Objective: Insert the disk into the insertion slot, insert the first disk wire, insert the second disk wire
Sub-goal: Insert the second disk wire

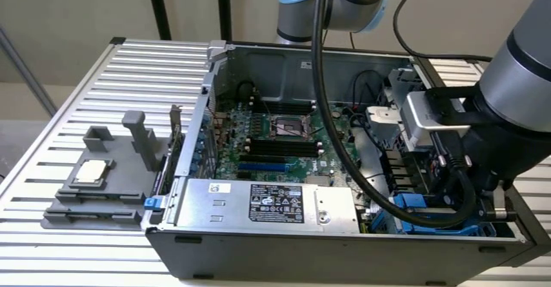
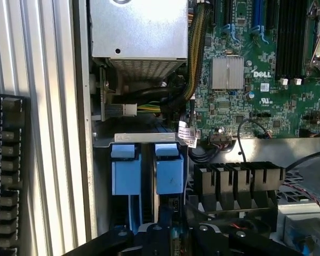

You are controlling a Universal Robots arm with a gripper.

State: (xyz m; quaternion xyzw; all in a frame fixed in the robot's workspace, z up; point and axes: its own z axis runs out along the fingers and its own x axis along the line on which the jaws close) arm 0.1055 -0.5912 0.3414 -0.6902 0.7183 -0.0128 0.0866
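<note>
My gripper [image 2: 165, 240] hangs directly over the insertion slot [image 2: 146, 170], its state I cannot tell, the blue-framed disk [image 2: 169, 173] apparently seated below me; judging alignment, I favour staying square above the blue clips.

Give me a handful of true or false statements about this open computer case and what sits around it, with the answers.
1. The silver labelled power supply box sits inside the open dark grey computer case. True.
2. The grey multi-slot stand is inside the case. False: it stands outside, on the slatted metal table, to the exterior view's left of the case.
3. Two bright blue plastic clips sit side by side at the drive cage. True.
4. The green motherboard is covered by a lid. False: it lies exposed.
5. The stand is bare. False: a square silver chip lies on it.
</note>
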